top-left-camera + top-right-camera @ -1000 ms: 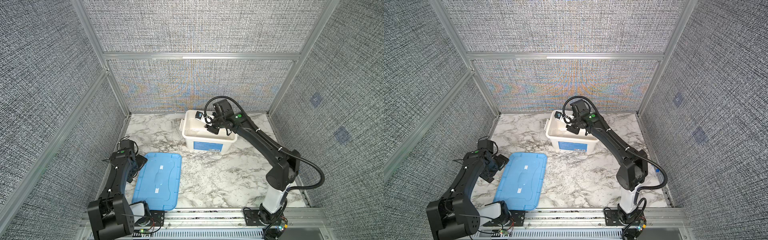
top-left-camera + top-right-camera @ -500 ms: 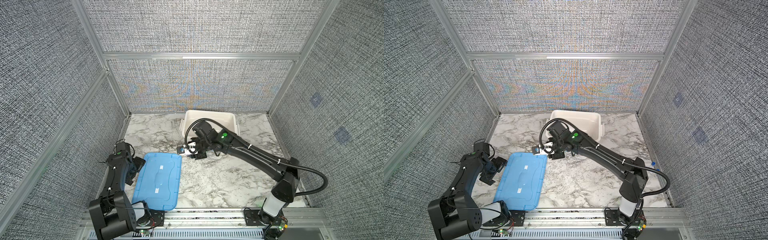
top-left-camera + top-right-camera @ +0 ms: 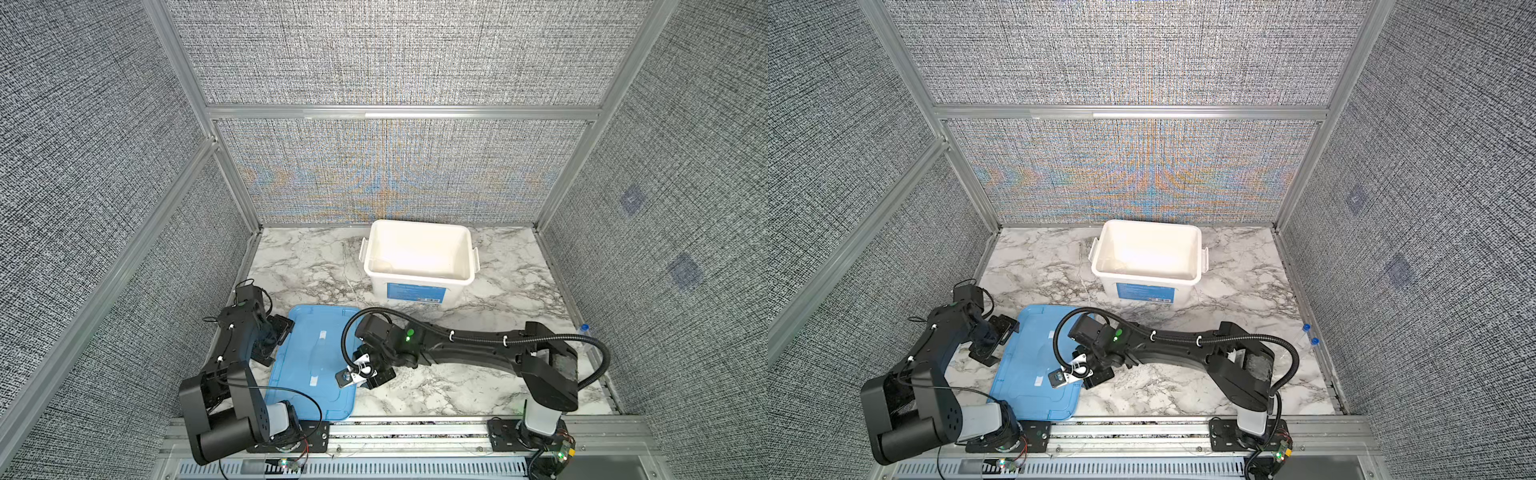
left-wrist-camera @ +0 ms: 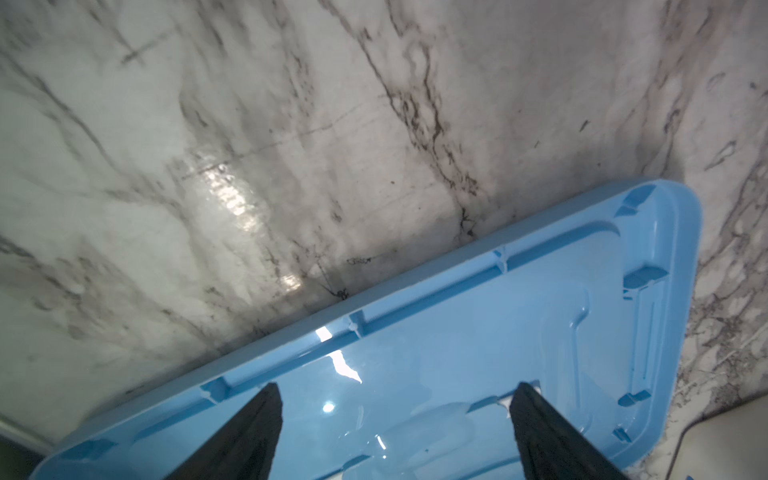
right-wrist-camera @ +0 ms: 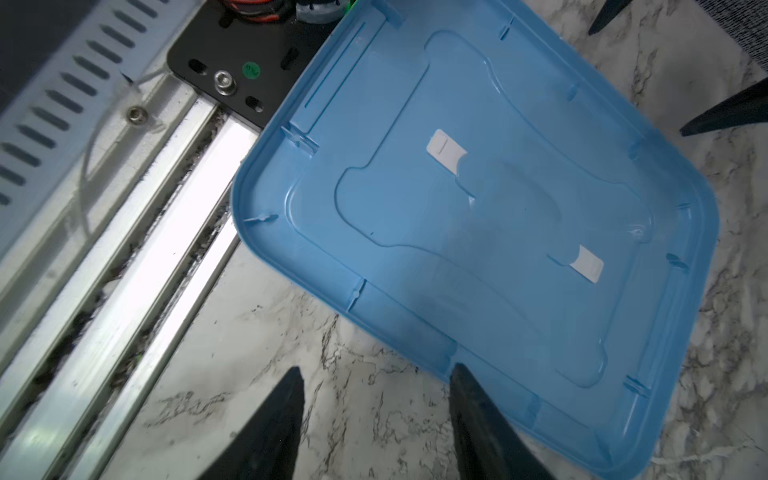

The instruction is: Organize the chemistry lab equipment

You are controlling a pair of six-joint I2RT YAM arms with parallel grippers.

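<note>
Marble table (image 3: 457, 390), left pincer (image 3: 272, 343) and right pincer (image 5: 376, 368) apart at blue lid (image 3: 299, 395), tubes (image 3: 1306, 328) faint

In both top views the right arm (image 3: 478, 353) covers the fingertips of the right claw (image 3: 362, 378) and part of the blue lid (image 3: 303, 357), so contact there cannot be told. By the right edge of the surface (image 3: 498, 299), the clear tubes (image 3: 1306, 328) show mostly as blue caps (image 3: 1315, 341). Their bodies fade into the marble near the arm's elbow. Inside the white tub (image 3: 451, 291), faint shapes (image 3: 382, 264) are washed out by glare, and its label (image 3: 413, 293) is too small to read. The left wrist view cuts off the lid and the fingers (image 4: 249, 436) of the left claw (image 4: 397, 386).
</note>
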